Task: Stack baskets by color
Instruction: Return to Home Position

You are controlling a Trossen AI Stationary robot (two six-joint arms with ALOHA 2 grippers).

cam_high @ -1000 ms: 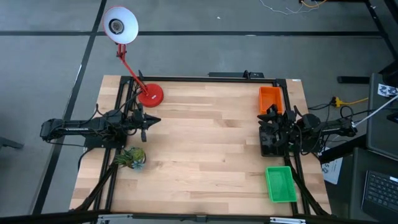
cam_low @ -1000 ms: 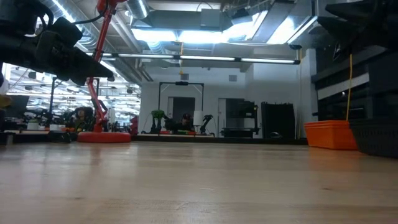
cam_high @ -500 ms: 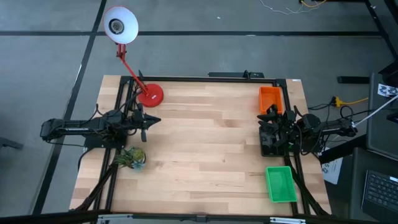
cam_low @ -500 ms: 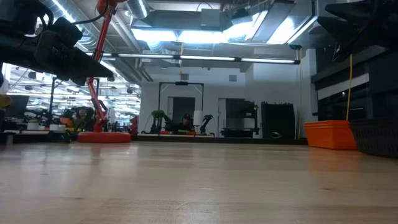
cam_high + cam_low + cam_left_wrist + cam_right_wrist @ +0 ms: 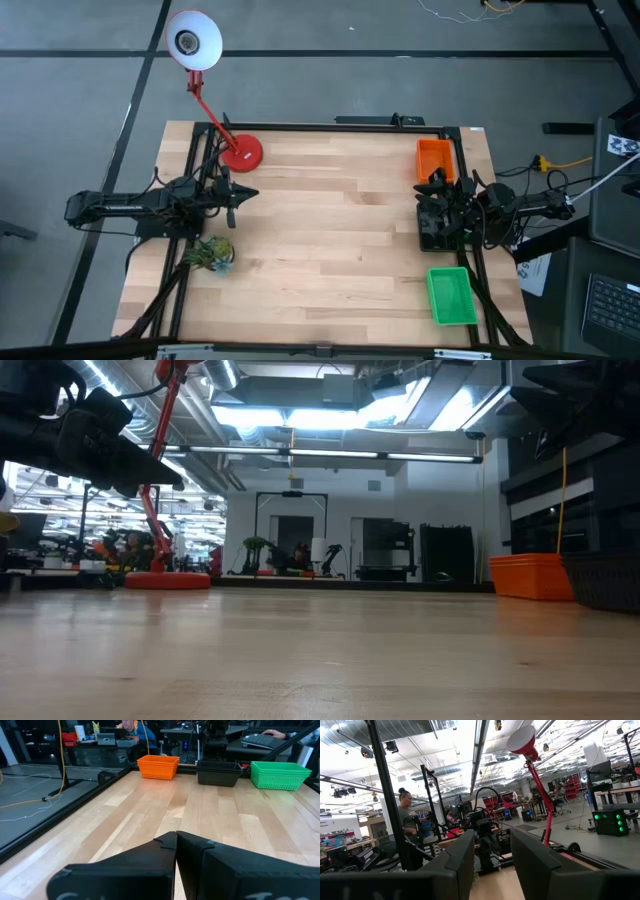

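Three piles of baskets stand along the table's right edge: orange [image 5: 434, 158] at the far end, black [image 5: 434, 232] in the middle, green [image 5: 450, 296] nearest. The left wrist view shows them side by side: orange [image 5: 158, 766], black [image 5: 218, 772], green [image 5: 279, 774]. My right gripper [image 5: 432, 192] hovers over the black baskets, open [image 5: 492, 845] and tipped slightly upward, with nothing between its fingers. My left gripper [image 5: 245, 194] hangs shut [image 5: 176, 836] above the table's left part, pointing level toward the baskets and holding nothing.
A red lamp stands with its round base [image 5: 243, 152] on the far left of the table, near my left gripper. A small green plant [image 5: 211, 252] sits by the left edge. Bare wood [image 5: 330, 230] lies between the arms. A person [image 5: 410, 830] stands beyond the table.
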